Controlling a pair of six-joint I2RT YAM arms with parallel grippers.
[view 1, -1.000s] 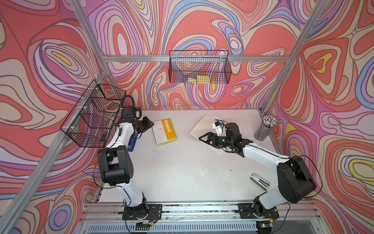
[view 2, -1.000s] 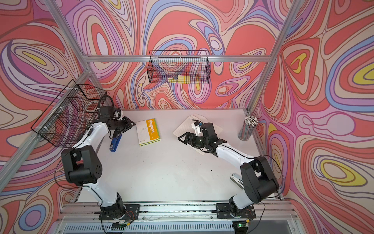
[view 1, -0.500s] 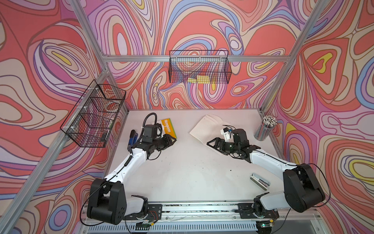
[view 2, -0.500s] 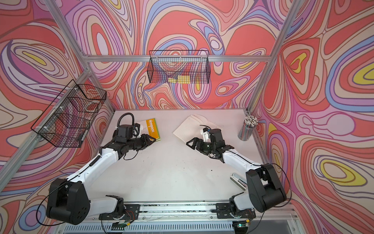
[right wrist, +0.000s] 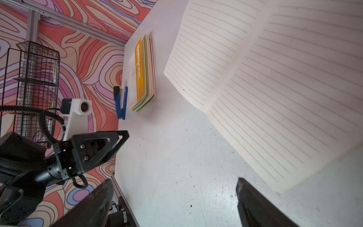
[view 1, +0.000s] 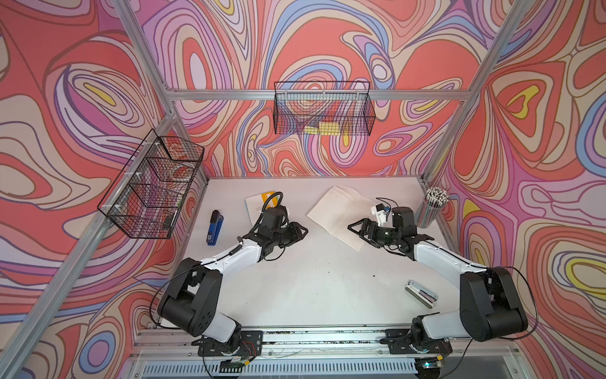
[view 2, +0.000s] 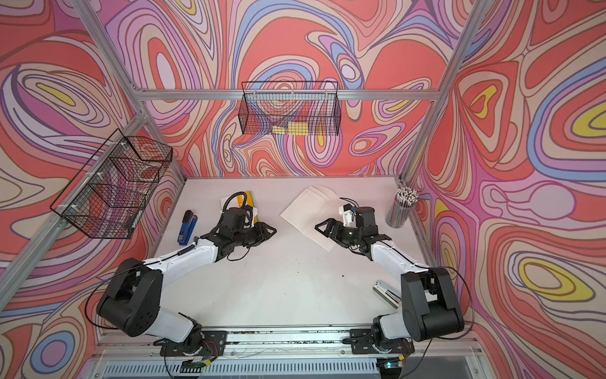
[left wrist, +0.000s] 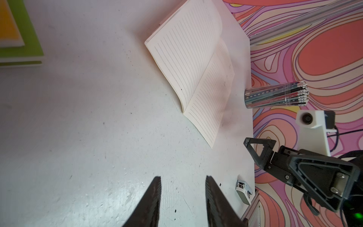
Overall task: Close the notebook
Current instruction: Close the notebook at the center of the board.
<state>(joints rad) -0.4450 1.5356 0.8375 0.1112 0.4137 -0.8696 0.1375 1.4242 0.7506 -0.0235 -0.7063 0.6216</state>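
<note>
Currently the notebook (view 1: pixel 341 213) lies open right of centre on the desk (view 1: pixel 311 288). Left hand (view 1: pixel 303 233) and right hand (view 1: pixel 356 231), both apart and empty, face it, presumably for folding.

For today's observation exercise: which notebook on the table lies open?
The lined notebook by the right gripper, pages showing; the orange-covered notebooks lie shut.

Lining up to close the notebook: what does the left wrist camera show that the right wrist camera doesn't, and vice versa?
Left wrist only: pencil cup and silver stapler. Right wrist only: blue stapler and wire basket. Both: the open notebook, pages up, plus the closed notebook stack, though the left wrist catches only its corner.
</note>
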